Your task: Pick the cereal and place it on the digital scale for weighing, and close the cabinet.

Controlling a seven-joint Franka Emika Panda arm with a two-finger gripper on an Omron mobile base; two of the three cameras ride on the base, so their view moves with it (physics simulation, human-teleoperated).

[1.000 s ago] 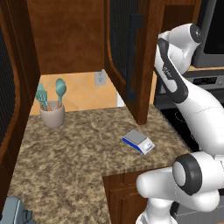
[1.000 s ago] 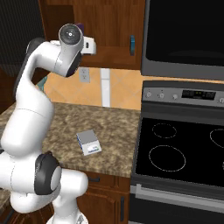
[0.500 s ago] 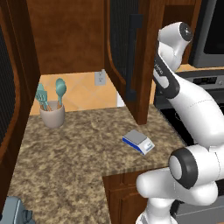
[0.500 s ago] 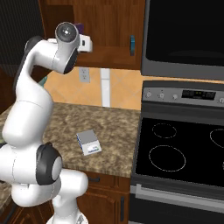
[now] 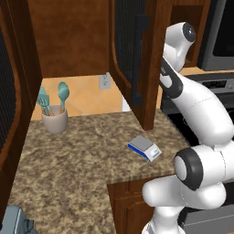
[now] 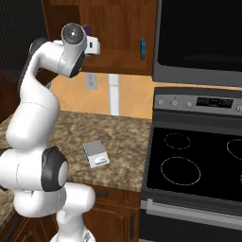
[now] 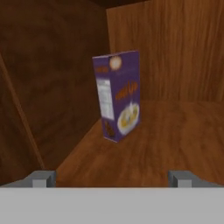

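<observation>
Hand view shows you the cereal standing upright on the wooden shelf inside the cabinet, near the back corner where the two wooden walls meet. The purple box is turned a little, so you see both its narrow side with the small print and its front with the bowl picture. At the bottom of this view the two finger tips of the claw stand wide apart, and nothing is between them. The box is well ahead of the tips and not touched.

From the left base view, you see the cabinet door swung open, with its dark mesh panel and the long black handle. The arm reaches up behind this door. The digital scale lies flat on the speckled counter, near the front edge, and its top plate is bare. A pale cup with teal utensils stands by the back wall, well apart from the scale.

In the right base view, the scale lies just beside the black stove.
</observation>
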